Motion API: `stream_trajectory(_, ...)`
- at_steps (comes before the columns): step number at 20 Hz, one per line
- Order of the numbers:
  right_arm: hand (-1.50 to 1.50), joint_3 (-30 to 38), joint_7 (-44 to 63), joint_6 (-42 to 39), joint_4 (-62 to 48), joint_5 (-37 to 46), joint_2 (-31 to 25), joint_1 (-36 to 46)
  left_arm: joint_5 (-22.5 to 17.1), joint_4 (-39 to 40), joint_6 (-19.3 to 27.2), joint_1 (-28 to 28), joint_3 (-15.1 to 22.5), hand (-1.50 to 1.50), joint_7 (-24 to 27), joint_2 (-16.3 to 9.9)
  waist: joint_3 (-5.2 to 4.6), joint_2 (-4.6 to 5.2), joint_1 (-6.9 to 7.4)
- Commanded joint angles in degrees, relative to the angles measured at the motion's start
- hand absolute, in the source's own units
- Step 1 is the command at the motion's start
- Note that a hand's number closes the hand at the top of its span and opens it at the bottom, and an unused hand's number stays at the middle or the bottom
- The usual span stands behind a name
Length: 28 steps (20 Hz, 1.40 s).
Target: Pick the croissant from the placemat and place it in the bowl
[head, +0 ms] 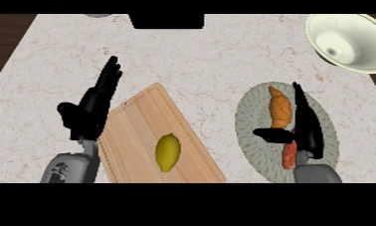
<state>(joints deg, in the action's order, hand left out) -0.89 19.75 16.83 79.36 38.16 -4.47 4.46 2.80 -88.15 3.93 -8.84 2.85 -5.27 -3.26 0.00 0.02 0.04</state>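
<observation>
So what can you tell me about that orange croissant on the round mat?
The orange-brown curved croissant looks like baked pastry with faint ridges across it. It lies lengthwise on the round grey patterned placemat, its pointed tip toward the far side, left of the cream-coloured bowl, which sits apart at the counter's far right corner. The black right robot hand lies open alongside it, fingers straight along its right side and thumb across its near end. A reddish bit shows below the thumb; whether that is more croissant cannot be told.

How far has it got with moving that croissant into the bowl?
Nothing looks done yet: the croissant lies on the placemat, and the bowl at the far right shows nothing inside. In hand: the right hand is open beside the croissant, not gripping it. Left: grasp, carry, drop in. The left hand rests open.
</observation>
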Motion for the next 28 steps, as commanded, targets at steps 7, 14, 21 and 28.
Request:
stream_trajectory(7,-1.5,4.13,-3.49,-1.59,-13.84,-1.9,-1.45,8.4,0.15,-3.01,-0.84,3.02,-0.7,0.0,-0.39,-0.15,0.01,0.02,0.24)
stream_trajectory(14,1.5,-3.05,-6.35,-3.75,-17.07,6.18,-2.73,9.23,1.33,0.79,0.38,0.81,-0.53,0.0,1.94,1.23,0.0,0.09,0.28)
stream_trajectory(21,1.5,-1.07,-10.05,-4.49,-15.24,1.2,-0.58,8.93,2.13,-0.54,1.18,-0.5,0.53,0.0,-0.8,2.29,0.02,0.03,0.12)
stream_trajectory(28,1.5,10.08,-12.53,-9.81,-26.01,-10.9,-1.65,31.17,0.87,-3.51,-1.6,3.62,0.79,0.0,0.34,0.66,0.08,0.31,1.91)
